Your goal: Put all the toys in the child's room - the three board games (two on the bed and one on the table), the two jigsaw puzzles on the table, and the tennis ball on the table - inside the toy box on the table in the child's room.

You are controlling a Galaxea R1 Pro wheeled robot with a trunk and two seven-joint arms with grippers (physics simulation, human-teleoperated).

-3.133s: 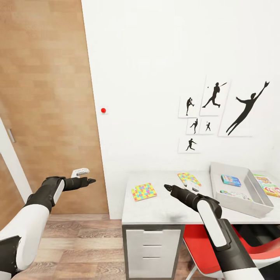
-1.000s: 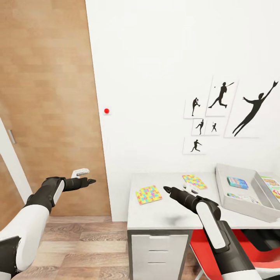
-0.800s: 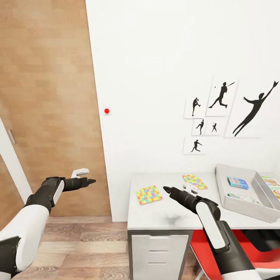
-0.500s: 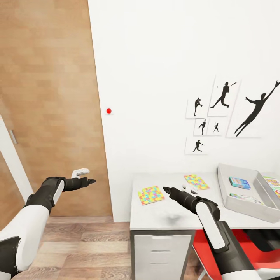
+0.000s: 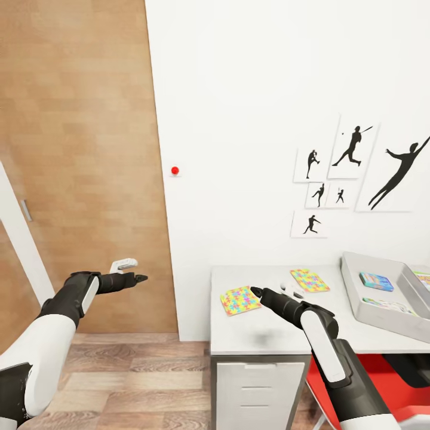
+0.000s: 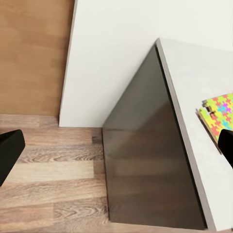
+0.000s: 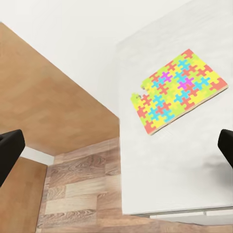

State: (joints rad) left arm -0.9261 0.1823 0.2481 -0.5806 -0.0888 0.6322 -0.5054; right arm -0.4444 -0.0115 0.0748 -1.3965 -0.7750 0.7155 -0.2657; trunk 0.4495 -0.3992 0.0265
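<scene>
Seemingly, jigsaw puzzle (image 5: 240,300) beside right hand (image 5: 272,291)

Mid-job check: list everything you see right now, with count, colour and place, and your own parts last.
puzzles: 2, multicoloured, on the table's left part; second nearer the wall
toy box: 1, grey, table's right part
games: blue one and whitish one in the toy box; a third beyond it at the view's edge
table: 1, white top, dark side, white drawers
chair: 1, red, under the table
silhouette prints: 6, black on white, wall
red dot: 1, wall
wooden panel: brown, left
left claw: open, over floor
right claw: open, above the table
</scene>
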